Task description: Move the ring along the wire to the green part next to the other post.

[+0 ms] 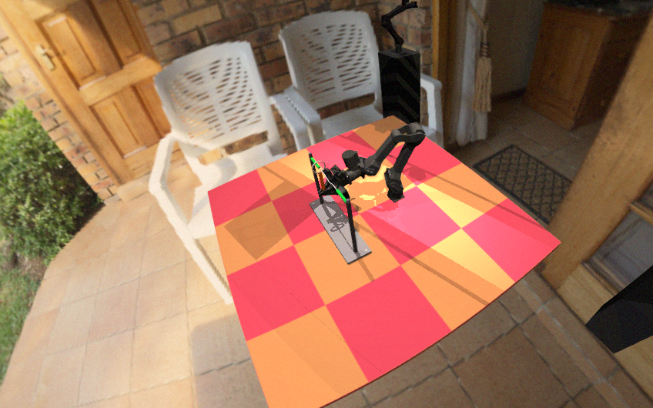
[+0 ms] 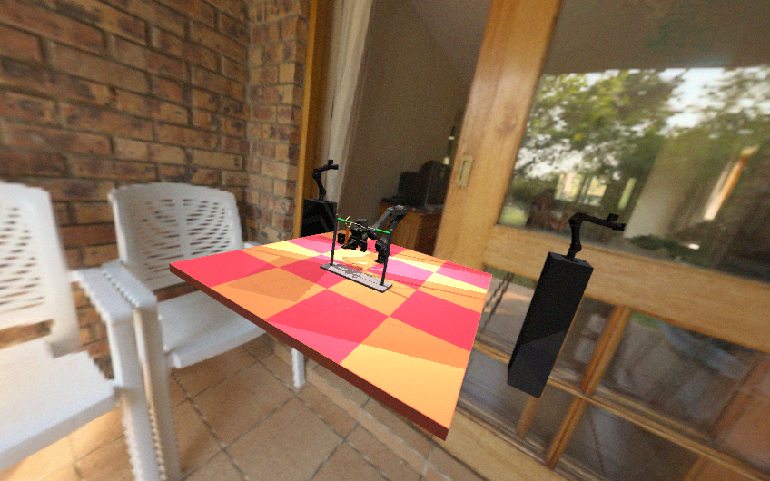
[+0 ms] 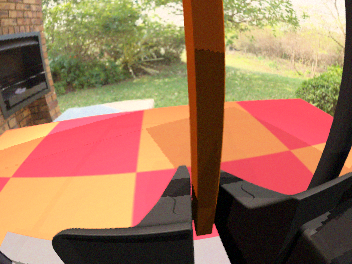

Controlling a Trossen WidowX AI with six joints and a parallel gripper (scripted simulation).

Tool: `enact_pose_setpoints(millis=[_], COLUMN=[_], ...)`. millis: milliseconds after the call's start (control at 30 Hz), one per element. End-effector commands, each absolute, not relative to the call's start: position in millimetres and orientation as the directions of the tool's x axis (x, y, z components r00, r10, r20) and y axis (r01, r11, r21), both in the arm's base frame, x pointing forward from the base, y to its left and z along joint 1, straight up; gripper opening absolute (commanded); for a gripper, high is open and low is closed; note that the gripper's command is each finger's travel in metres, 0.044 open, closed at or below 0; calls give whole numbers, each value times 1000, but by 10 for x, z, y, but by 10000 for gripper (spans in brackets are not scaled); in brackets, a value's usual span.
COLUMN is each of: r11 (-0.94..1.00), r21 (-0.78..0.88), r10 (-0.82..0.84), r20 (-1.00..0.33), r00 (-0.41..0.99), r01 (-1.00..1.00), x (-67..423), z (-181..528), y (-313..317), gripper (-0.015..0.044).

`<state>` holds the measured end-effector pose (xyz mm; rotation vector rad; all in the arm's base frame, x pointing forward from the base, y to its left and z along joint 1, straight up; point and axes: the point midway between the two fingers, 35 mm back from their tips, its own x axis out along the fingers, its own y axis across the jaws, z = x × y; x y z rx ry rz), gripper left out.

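Observation:
The orange handle (image 1: pixel 322 179) (image 2: pixel 347 234) (image 3: pixel 207 100) stands roughly upright between the fingers of my gripper (image 3: pixel 192 171), which is shut on it. The pale ring (image 1: pixel 318 162) (image 2: pixel 350 217) is above the handle, around the wire near the inner end of the far green part (image 1: pixel 314 161) (image 2: pixel 340 220), beside the far post (image 1: pixel 316 178) (image 2: pixel 333 243). Contact between ring and wire is too small to tell. The thin grey wire (image 1: pixel 330 180) leads to the other green part (image 1: pixel 340 193) (image 2: pixel 381 231) at the near post (image 1: pixel 352 225) (image 2: pixel 385 273).
The posts stand on a grey base plate (image 1: pixel 353 256) (image 2: pixel 377 284) on the checkered table (image 1: pixel 366 332) (image 2: pixel 318 318). The arm reaches in from behind the wire, with its wrist close to it. A dark post (image 3: pixel 336 120) rises at the right of the wrist view.

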<state>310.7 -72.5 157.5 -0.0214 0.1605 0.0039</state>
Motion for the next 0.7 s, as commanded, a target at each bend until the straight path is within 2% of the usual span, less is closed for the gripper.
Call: enact_pose_setpoints(millis=[0, 667], r11=[1000, 1000], r21=[-16, -12], r10=[2, 6], r20=[-161, -163], r00=[987, 987], r01=[-5, -8], x=[3104, 3106], z=[1574, 1575], y=[-683, -482], gripper=[-150, -150])
